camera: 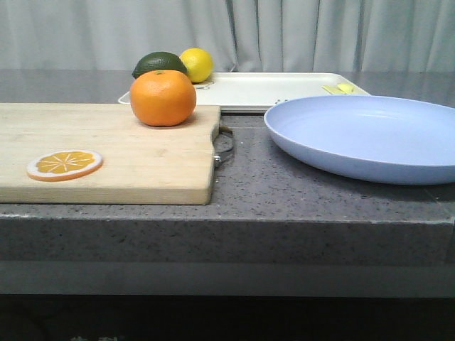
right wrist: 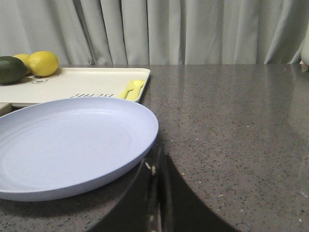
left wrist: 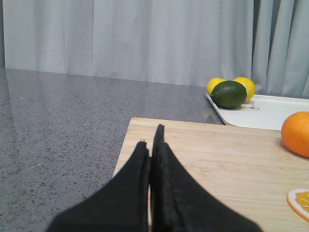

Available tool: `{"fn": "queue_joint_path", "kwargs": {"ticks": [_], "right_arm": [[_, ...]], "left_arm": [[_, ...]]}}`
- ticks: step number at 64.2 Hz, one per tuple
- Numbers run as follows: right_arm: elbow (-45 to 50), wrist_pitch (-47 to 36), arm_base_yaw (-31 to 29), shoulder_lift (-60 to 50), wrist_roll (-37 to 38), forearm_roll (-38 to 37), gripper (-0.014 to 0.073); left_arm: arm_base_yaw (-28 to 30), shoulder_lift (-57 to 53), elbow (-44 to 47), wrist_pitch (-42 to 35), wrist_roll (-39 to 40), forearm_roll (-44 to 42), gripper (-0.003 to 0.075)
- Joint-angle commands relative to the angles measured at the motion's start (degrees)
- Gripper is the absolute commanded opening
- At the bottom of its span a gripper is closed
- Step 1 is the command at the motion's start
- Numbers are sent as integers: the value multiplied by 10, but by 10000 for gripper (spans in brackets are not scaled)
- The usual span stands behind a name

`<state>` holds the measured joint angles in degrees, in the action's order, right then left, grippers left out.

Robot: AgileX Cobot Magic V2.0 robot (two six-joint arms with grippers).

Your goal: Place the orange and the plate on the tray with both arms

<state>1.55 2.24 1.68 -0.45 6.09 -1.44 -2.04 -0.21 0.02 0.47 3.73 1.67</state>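
Observation:
The orange sits on the far right part of a wooden cutting board; it also shows at the edge of the left wrist view. The pale blue plate lies on the grey counter at the right, and fills the near side of the right wrist view. The cream-white tray lies behind both. My left gripper is shut and empty over the board's near left corner. My right gripper is shut and empty beside the plate's rim. Neither gripper shows in the front view.
A dark green avocado and a yellow lemon sit at the tray's far left end. A flat orange slice lies on the board's near left. A small yellow item lies on the tray's right end. Grey curtains hang behind.

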Motion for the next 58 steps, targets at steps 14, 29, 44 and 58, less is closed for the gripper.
{"fn": "queue_joint_path", "kwargs": {"ticks": [14, 29, 44, 58], "right_arm": [[-2, -51, -3, -14, -5, -6, -68], [-2, -51, -3, -14, -5, -6, -68], [-2, -51, -3, -14, -5, -6, -68], [-27, -46, -3, -14, -5, -6, -68]], "left_arm": [[1, -12, 4, -47, 1, 4, -17], [1, -12, 4, -47, 1, 4, -17], [1, -12, 4, -49, 1, 4, -17], [1, -12, -16, -74, 1, 5, -17]]}}
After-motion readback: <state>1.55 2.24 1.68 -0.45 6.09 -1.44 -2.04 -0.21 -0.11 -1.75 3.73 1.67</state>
